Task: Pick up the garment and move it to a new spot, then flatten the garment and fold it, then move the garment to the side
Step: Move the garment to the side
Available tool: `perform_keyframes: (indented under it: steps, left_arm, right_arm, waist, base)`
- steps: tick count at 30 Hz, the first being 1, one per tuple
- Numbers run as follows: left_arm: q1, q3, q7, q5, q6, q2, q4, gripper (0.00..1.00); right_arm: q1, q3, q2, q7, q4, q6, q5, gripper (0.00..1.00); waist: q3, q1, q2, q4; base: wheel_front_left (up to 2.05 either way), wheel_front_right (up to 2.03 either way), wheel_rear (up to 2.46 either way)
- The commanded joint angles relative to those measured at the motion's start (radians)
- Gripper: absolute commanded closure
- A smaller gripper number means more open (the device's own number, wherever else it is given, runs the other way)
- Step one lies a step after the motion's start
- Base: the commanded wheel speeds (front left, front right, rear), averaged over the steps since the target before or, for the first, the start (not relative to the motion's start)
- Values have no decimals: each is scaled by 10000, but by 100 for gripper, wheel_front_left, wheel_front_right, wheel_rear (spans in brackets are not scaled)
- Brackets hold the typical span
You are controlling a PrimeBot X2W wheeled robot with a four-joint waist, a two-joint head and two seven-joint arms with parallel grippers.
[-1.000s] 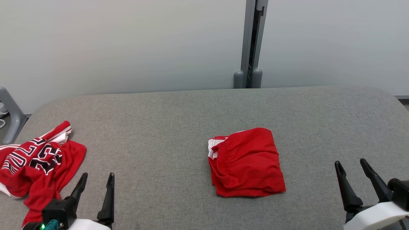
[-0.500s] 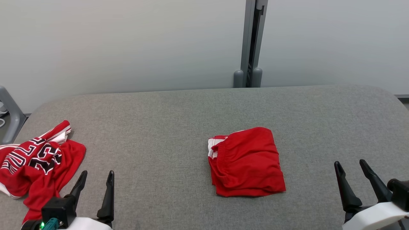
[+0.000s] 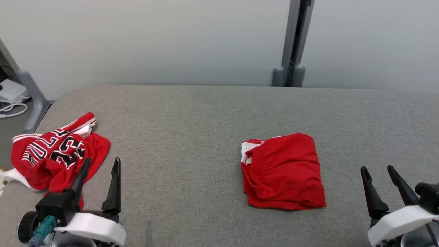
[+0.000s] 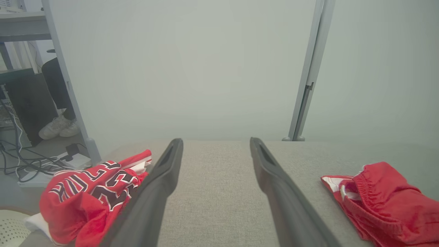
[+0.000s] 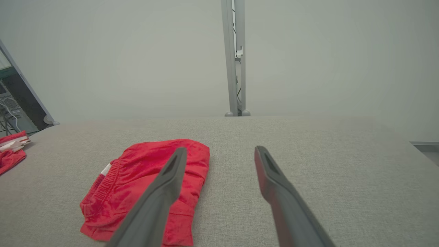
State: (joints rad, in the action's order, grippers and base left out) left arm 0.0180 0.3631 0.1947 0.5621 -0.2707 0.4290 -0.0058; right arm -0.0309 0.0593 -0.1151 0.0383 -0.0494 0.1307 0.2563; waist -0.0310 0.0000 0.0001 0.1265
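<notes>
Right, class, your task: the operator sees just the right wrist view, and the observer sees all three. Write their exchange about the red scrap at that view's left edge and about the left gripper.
Operator: Folded red shorts lie ahead of me. What's that red scrap far left?
Observer: A crumpled red jersey with black-and-white lettering, near the table's left end.
Operator: And the left gripper?
Observer: Open and empty, with its fingers held well above the table.
</notes>
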Motion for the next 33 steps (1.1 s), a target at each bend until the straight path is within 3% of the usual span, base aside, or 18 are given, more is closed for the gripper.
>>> perform_keyframes:
  steps: [1, 13, 24, 25, 26, 28, 33]
  left_arm:
    - [271, -64, 93, 16, 73, -13, 53, 0]
    - [1535, -510, 634, 32, 791, -484, 531, 0]
    - [1642, -1719, 691, -763, 1827, -1157, 542, 0]
    - [1617, -1813, 692, -850, 1895, -1219, 560, 0]
    - [1595, -1895, 692, -923, 1968, -1279, 576, 0]
    - [1578, -2016, 693, -1094, 2107, -1422, 611, 0]
    - [1525, -2254, 694, -1435, 2380, -1707, 633, 0]
  right_arm:
    - [262, -34, -76, -61, -207, 0, 106, 0]
    - [2030, -434, -140, -562, -3378, 0, 197, 0]
    - [2885, -440, -36, -750, -6129, -1, 442, 0]
    - [2941, -518, -28, -720, -6257, -1, 474, 51]
    - [3007, -585, -28, -737, -6351, 0, 522, 63]
    - [3163, -716, -80, -859, -6486, -1, 569, 100]
    - [3634, -1193, -377, -1183, -6475, -11, 520, 100]
  waist:
    - [274, 0, -1, 373]
    - [1539, 0, -1, 1731]
    - [1942, 0, -1, 2038]
    - [1957, 0, -1, 2025]
    - [1984, 0, -1, 2000]
    - [2033, 0, -1, 1950]
    - [2201, 0, -1, 1659]
  base:
    - [0, 0, 0]
    - [0, 0, 0]
    - [0, 0, 0]
    - [0, 0, 0]
    - [0, 0, 0]
    - [0, 0, 0]
    - [0, 0, 0]
